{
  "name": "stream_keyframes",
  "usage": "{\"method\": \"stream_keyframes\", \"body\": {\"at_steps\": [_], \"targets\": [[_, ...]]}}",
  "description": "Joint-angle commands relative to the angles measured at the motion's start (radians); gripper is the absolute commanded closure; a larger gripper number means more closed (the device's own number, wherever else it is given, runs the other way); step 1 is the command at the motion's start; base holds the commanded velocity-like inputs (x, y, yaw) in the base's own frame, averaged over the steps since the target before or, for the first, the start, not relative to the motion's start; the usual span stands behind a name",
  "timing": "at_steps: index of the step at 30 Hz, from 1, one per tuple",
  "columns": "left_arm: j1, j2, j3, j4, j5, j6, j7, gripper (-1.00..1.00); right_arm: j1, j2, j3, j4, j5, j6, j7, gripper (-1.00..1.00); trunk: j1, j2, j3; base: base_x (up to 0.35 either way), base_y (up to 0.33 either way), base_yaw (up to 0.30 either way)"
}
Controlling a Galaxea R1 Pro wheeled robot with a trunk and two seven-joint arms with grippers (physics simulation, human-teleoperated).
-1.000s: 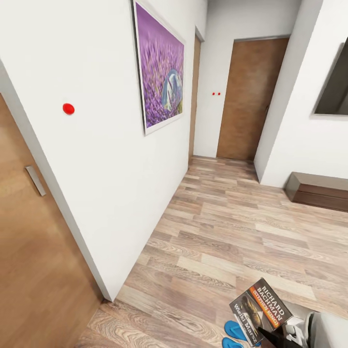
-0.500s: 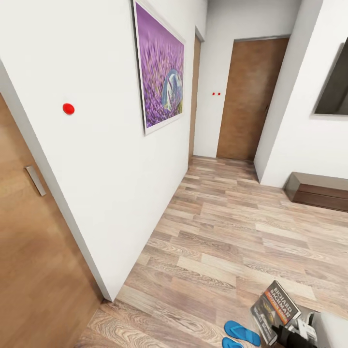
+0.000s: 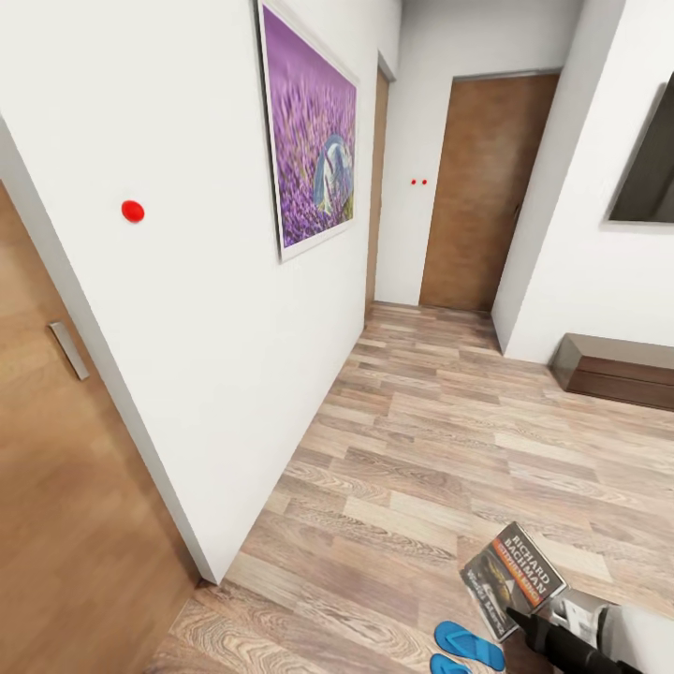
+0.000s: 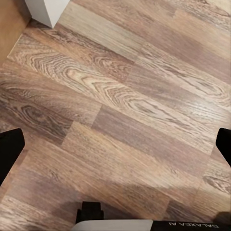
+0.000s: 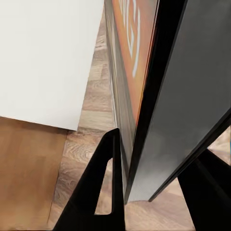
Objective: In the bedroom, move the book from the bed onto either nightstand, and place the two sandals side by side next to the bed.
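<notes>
The right gripper (image 3: pixel 526 625) held the book (image 3: pixel 512 579) at the near right of the head view, its jaws clamped on the book's near lower corner. In the right wrist view the book (image 5: pixel 130 72) ran edge-on between the two black fingers (image 5: pixel 103 178), its orange band facing the white wall (image 5: pixel 45 57).

Against half a second before, the book had swung a little to the left and sat tilted differently — the "Richard Bachman" lettering now ran down toward the near right, and more of the dark cover showed. A second before, it had stood larger and more upright. The dark forearm behind the gripper reached further into the picture than before.

Two blue sandals lay on the wood-plank floor (image 3: pixel 440 440) just left of the book: one sandal (image 3: pixel 469 645) in full, the other sandal (image 3: pixel 447 666) cut by the near edge. Neither had shifted, and the room around them sat the same, so the camera had not moved.

The left gripper (image 4: pixel 115 144) hung over bare floor (image 4: pixel 125 96) with its fingertips at opposite edges of its wrist view — jaws wide, holding nothing.

Further off stood a purple painting (image 3: pixel 309 131) on the left wall, a brown door (image 3: pixel 482 187) at the far end, and a low dark cabinet (image 3: pixel 613 370) at the right.
</notes>
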Motion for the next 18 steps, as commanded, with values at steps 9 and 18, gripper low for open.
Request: {"method": "stream_keyframes", "body": {"at_steps": [9,18], "targets": [[-0.001,-0.001,-0.008,0.002,0.011,-0.003,-0.005,-1.0,-0.001,-0.001,0.002,0.005,-0.004,-0.009,0.088,1.0,0.0,-0.001,0.011,0.0,0.0,-0.086],[-0.001,-0.014,-0.008,0.003,0.012,-0.003,-0.004,-1.0,-0.001,-0.001,0.002,0.005,-0.004,-0.011,0.088,1.0,0.0,-0.001,0.025,0.0,0.0,-0.085]]}}
